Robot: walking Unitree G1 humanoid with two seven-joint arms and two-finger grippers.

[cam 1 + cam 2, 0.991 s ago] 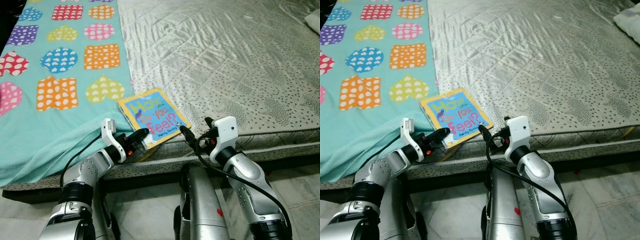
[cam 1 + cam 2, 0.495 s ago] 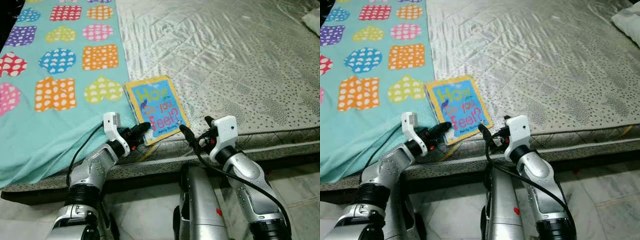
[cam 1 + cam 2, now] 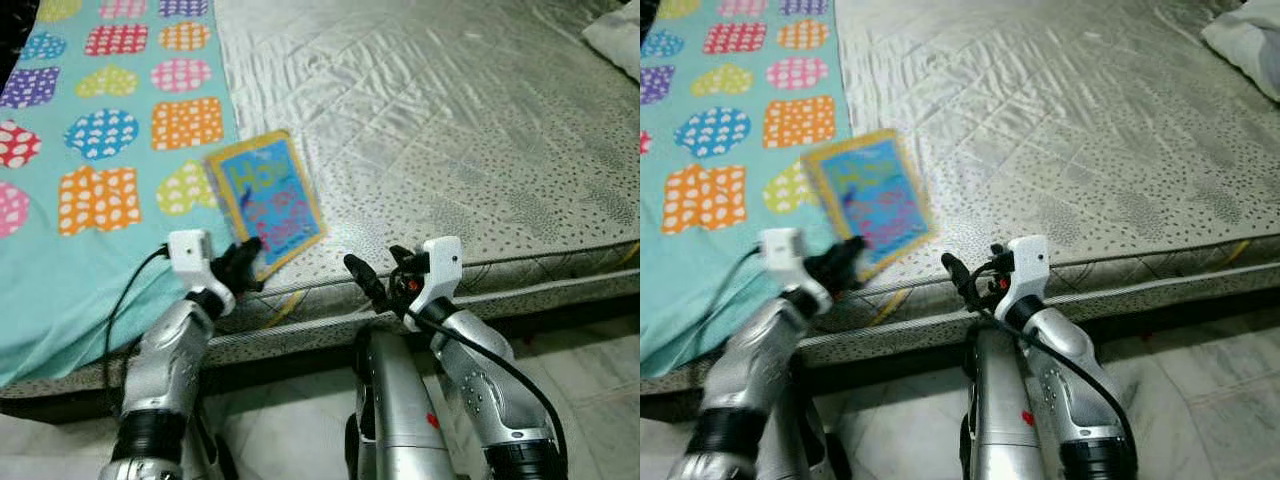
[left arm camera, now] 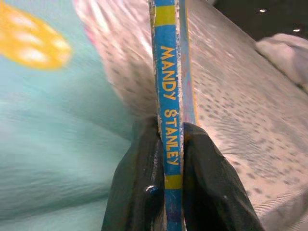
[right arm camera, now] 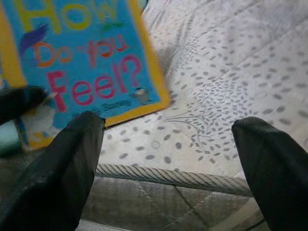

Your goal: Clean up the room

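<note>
We see the bed lit brightly and evenly, with sheen streaking the satin mattress cover (image 3: 440,110) toward twelve o'clock. Motion blur softens the head views; the book (image 3: 265,200) loses its lettering, more so in the right eye. Under the mattress edge (image 3: 520,290) the shadow runs deep from three to nine o'clock. In the left wrist view the spine (image 4: 169,130) reads sharp while the blanket (image 4: 53,125) smears. The right wrist's fingers (image 5: 62,183) loom dark and unfocused.

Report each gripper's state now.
Left gripper: closed on the book, pinching its spine.
Right gripper: open, holding nothing, near the mattress edge.
</note>
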